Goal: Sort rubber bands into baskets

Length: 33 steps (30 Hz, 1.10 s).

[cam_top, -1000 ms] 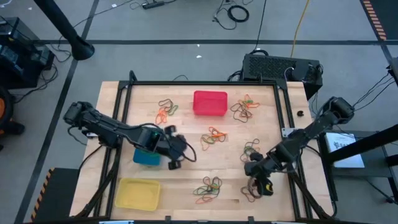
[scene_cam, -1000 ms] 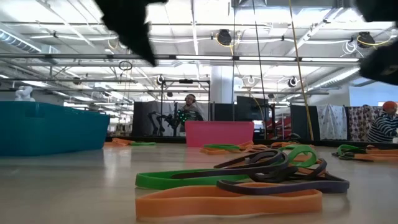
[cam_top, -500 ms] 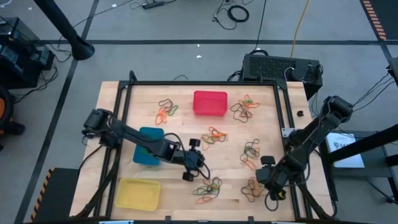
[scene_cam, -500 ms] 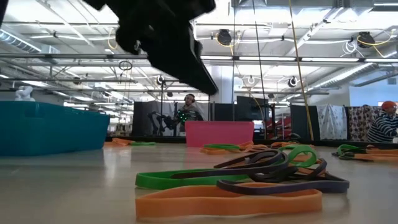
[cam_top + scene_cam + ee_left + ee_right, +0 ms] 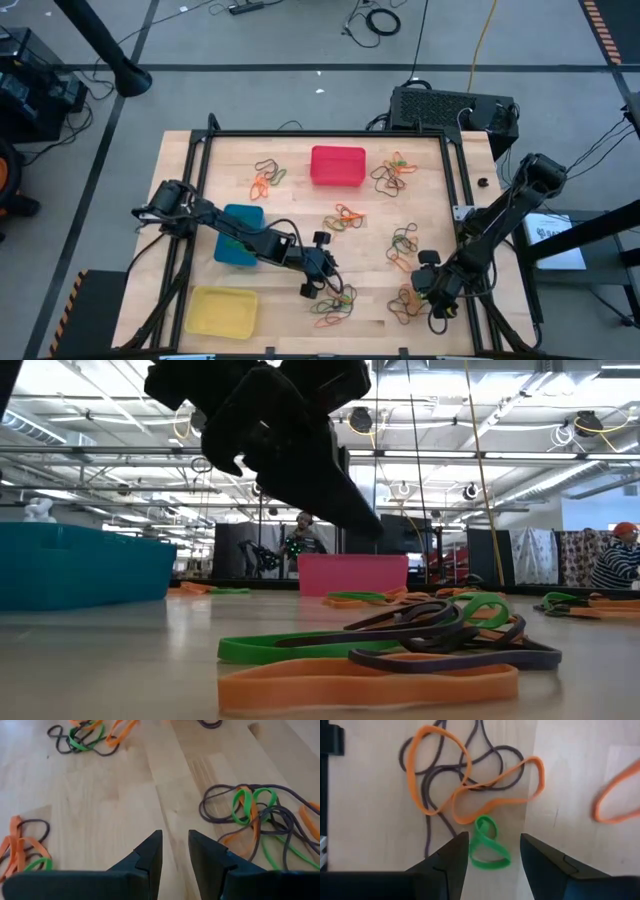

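Note:
Rubber bands in orange, green and dark lie in several loose piles on the wooden table. My left gripper point(image 5: 328, 280) hovers by the near-middle pile point(image 5: 335, 305), its fingers point(image 5: 175, 842) a narrow gap apart and empty; that pile point(image 5: 255, 815) lies just ahead to one side. My right gripper point(image 5: 425, 295) is open above the near-right pile point(image 5: 410, 305); its fingers stand on either side of a small green band point(image 5: 487, 845) lying flat on the wood. The red basket point(image 5: 338, 165), blue basket point(image 5: 238, 235) and yellow basket point(image 5: 222, 310) rest on the table.
Other band piles lie at the far left point(image 5: 265, 175), far right point(image 5: 395, 172), centre point(image 5: 345, 218) and centre right point(image 5: 403, 243). A black frame point(image 5: 320, 133) borders the table. In the low view, bands point(image 5: 400, 645) lie close in front, and people show in the room behind.
My left gripper has gone from beside the blue basket toward the table's right and near edges, to the near-middle pile. My right arm has shifted a little toward the right edge, staying over the near-right pile.

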Tool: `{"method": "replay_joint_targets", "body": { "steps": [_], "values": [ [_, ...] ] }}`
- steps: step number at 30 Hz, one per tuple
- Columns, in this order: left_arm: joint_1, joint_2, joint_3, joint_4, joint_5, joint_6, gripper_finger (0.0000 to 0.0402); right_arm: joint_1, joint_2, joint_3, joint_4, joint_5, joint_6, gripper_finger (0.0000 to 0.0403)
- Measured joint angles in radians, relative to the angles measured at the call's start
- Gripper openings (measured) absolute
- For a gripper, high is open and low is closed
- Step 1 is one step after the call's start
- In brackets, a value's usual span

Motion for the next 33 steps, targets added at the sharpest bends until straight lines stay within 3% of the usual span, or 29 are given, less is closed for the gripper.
{"method": "replay_joint_targets", "body": {
  "steps": [6, 9, 12, 15, 20, 22, 27, 33],
  "values": [
    [0.005, 0.000, 0.000, 0.010, 0.000, 0.016, 0.0103, 0.001, -0.002, -0.057, 0.075, -0.039, 0.001, 0.0154],
    [0.006, 0.000, 0.000, 0.011, 0.000, 0.014, 0.0103, 0.006, -0.002, -0.058, 0.076, -0.080, -0.024, 0.0103],
    [0.006, 0.000, 0.000, 0.041, 0.007, 0.015, 0.0103, 0.007, 0.000, -0.057, 0.078, -0.145, -0.073, 0.0028],
    [0.007, 0.007, 0.000, 0.155, 0.111, 0.051, 0.0103, 0.007, 0.000, -0.046, 0.073, -0.141, -0.097, 0.0012],
    [0.006, 0.094, 0.002, 0.520, 0.348, 0.120, 0.0103, 0.007, 0.000, -0.024, 0.064, -0.128, -0.079, 0.0003],
    [0.007, 0.146, 0.002, 0.669, 0.387, 0.114, 0.0103, 0.007, 0.000, -0.002, 0.064, -0.093, -0.095, 0.0003],
    [0.018, 0.276, 0.007, 0.959, 0.370, 0.051, 0.0102, 0.006, 0.000, 0.081, 0.076, 0.082, -0.191, 0.0001],
    [0.031, 0.359, 0.098, 1.057, 0.338, 0.035, 0.0102, 0.005, 0.000, 0.148, 0.133, 0.265, -0.348, 0.0001]
  ]
}}
